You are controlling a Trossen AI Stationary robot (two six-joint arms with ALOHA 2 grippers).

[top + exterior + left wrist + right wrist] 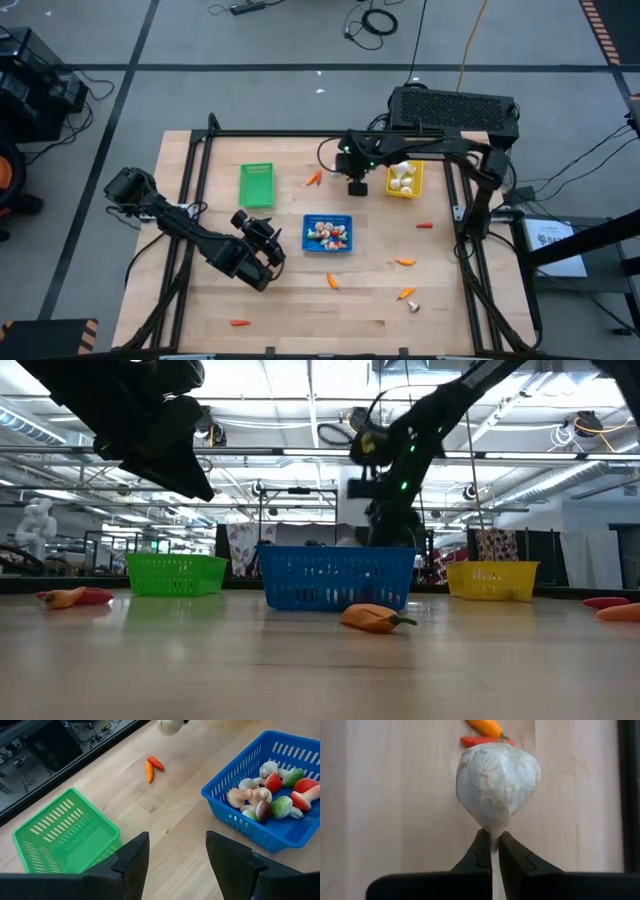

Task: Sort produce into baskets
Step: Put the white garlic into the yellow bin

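Right wrist view shows the right gripper [491, 845] pinched shut on the thin stem of a garlic bulb [497, 782], held above the table between green basket [256, 185] and yellow basket [404, 179]; the step is a carry, and next seems a move over the yellow basket (already holding white bulbs); blue basket [328, 234] holds mixed pieces, green looks empty; left gripper [258, 243] waits open near the blue basket.
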